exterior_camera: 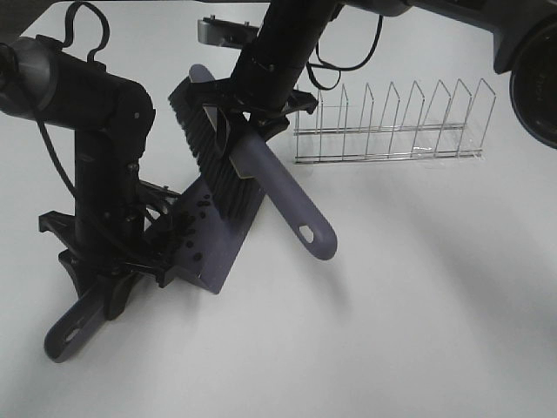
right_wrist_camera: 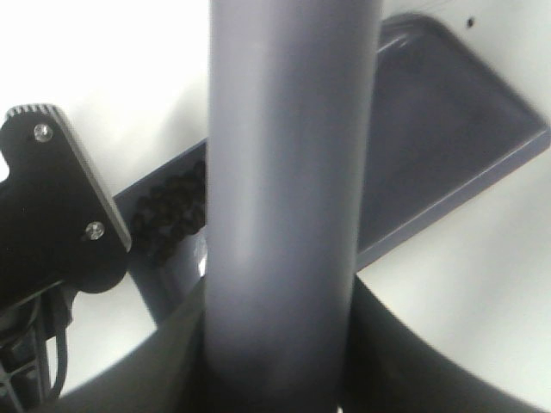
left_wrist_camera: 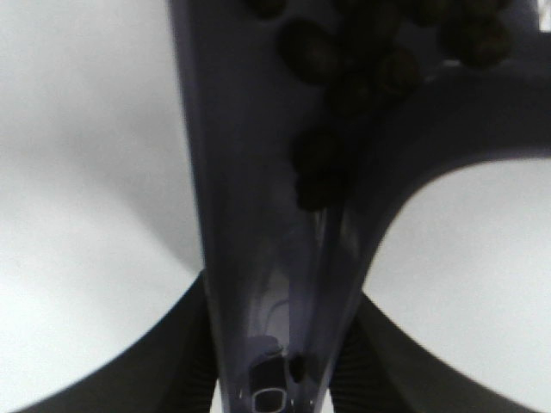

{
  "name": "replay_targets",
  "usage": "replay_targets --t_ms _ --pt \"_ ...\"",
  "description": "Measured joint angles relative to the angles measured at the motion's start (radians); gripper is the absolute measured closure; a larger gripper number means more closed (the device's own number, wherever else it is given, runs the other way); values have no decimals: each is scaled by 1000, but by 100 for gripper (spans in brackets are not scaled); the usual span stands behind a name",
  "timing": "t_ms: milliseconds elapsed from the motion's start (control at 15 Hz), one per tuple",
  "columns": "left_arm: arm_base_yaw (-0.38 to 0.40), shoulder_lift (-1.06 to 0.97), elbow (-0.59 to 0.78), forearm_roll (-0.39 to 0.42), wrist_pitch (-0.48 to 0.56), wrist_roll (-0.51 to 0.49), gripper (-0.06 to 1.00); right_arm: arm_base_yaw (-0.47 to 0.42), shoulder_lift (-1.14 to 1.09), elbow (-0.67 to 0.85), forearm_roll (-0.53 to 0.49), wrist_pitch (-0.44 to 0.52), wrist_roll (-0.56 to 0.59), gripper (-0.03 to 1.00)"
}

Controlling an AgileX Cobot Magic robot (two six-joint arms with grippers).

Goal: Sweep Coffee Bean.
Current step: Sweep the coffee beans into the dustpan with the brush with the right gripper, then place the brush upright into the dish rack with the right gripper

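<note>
As you look down from the high camera, your left gripper (exterior_camera: 130,266) is clamped tight on the handle of the dustpan (exterior_camera: 222,252), low on the left side of the white table (exterior_camera: 418,331). The coffee beans lie inside the dustpan, bunched at the handle end close to that gripper. Your left wrist view shows the dark ovals (left_wrist_camera: 344,77) crowded where the handle widens into the pan. Your right gripper (exterior_camera: 248,117) is closed around the handle of the brush (exterior_camera: 296,209), and its black bristles (exterior_camera: 213,157) hang in the air above the pan. You see a wire rack (exterior_camera: 392,122) standing well apart, behind on the right.
</note>
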Motion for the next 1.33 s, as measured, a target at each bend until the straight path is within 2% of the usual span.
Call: replay_targets --t_ms 200,533,733,867,1067,1133,1333 --pt "4 0 0 -10 0 0 64 0 -22 -51 -105 2 16 63" --pt "5 0 0 -48 11 -27 64 0 -143 -6 -222 2 29 63" --pt "14 2 0 -74 15 -52 64 -4 -270 189 -254 3 47 63" --pt "49 2 0 -118 14 -75 64 -29 -351 329 -256 5 52 63" --pt "135 2 0 -153 15 -75 64 -131 -473 527 -260 6 64 63" --pt "183 2 0 -153 15 -75 64 -210 -519 637 -264 6 70 63" --pt "195 2 0 -150 15 -67 64 -292 -525 750 -264 4 72 63"
